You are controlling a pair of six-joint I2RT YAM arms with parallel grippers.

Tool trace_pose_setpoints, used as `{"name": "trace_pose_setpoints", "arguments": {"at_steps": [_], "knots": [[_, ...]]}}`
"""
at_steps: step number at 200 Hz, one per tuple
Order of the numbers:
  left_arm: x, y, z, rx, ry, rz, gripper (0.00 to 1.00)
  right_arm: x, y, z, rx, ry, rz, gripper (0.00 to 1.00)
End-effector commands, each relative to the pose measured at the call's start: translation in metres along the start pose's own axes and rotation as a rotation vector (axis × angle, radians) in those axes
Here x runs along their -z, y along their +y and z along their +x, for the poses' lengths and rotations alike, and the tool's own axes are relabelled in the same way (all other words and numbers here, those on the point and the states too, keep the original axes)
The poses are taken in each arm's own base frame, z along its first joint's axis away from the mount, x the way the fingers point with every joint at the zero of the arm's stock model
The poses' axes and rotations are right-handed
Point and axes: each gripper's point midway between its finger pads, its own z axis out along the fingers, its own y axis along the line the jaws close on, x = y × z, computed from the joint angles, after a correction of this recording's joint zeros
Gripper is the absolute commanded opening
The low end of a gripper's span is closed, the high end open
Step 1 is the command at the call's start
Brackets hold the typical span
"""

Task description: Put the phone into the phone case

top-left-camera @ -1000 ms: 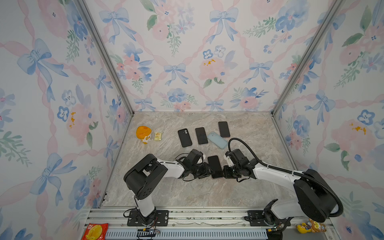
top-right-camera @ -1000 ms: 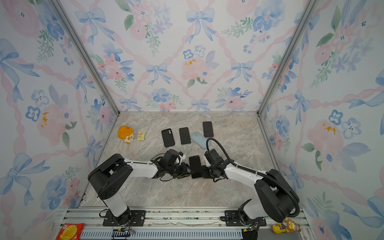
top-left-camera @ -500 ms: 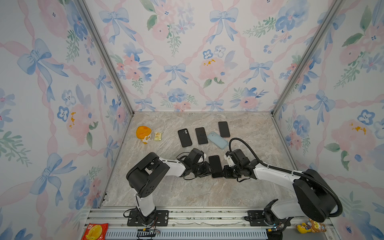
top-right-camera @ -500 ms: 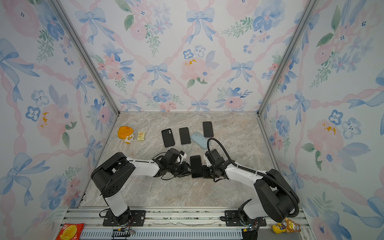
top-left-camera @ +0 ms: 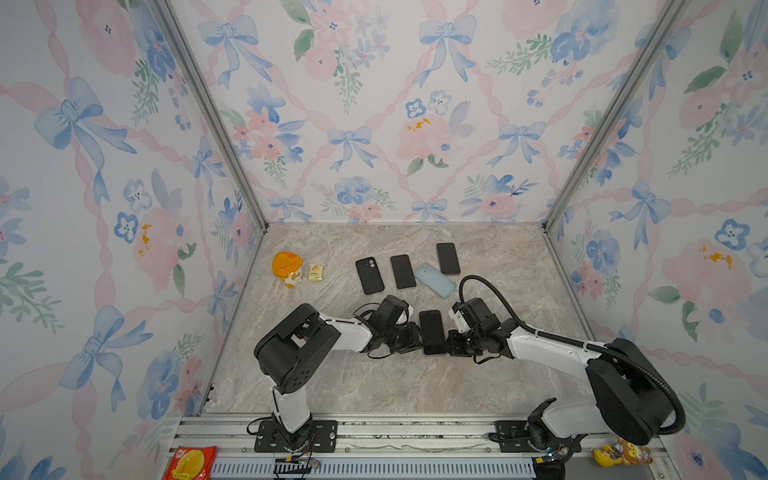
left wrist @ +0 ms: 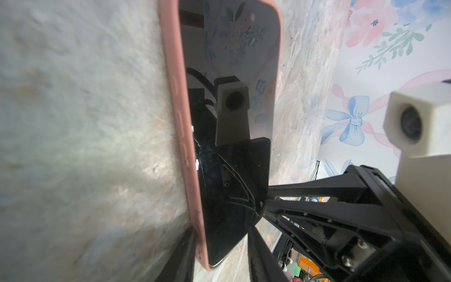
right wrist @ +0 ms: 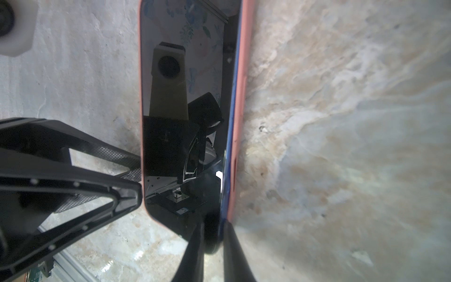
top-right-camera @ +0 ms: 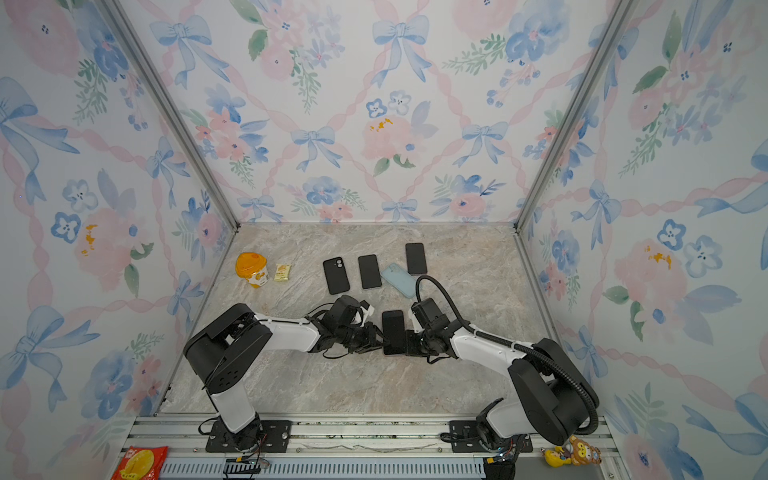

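- The marble table (top-left-camera: pixel 374 382) carries everything. In the wrist views its surface blurs close to the lens.
- Your two arms meet near the table's middle, and in both top views their wrists cover the fingertips.
- Your left hand (left wrist: pixel 220 229) straddles a near corner of the cased phone, one finger by the case and one over the glass. You cannot tell whether it clamps.
- Your right hand (right wrist: pixel 214 227) is pinched on the long edge at its own side, gripping phone rim and case lip together.
- The phone (top-left-camera: pixel 432 332) lies flat, screen up, between the hands, in the pink phone case (left wrist: pixel 180 122). By the right hand a blue rim stands above the lip. Its far end is cut off in both wrist views, and from above the case barely shows.
- Behind lie three dark slabs (top-left-camera: pixel 402 271) and a pale blue slab (top-left-camera: pixel 434 280); you cannot tell whether they are phones or empty cases.
- The orange cup (top-left-camera: pixel 286 268) and the packet (top-left-camera: pixel 316 272) carry print too small to read.
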Motion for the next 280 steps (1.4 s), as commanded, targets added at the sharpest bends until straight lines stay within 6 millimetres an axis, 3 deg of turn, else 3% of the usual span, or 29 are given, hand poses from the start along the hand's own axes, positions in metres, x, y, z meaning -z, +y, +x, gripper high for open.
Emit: {"name": "trace_pose_setpoints", "arguments": {"at_steps": [1,82,105,142,200,280], "knots": [[-0.010,0.005,0.003,-0.028,0.023,-0.014,0.37,-0.022,-0.005,0.028,0.009,0.084,-0.003,0.14],[-0.010,0.005,0.003,-0.030,0.025,-0.013,0.37,-0.023,-0.009,0.032,-0.001,0.095,0.013,0.12],[-0.007,0.005,0.004,-0.030,0.021,-0.012,0.37,-0.006,-0.006,0.018,0.018,0.058,0.038,0.12],[0.007,0.014,0.005,-0.076,0.030,-0.119,0.38,0.016,-0.003,-0.014,0.030,-0.048,0.042,0.22],[0.002,0.018,0.009,-0.062,0.066,-0.113,0.40,0.003,-0.010,-0.008,-0.011,-0.034,0.032,0.34],[-0.005,0.019,0.010,-0.059,0.081,-0.100,0.40,-0.013,-0.010,0.001,-0.024,0.008,0.007,0.28]]}}
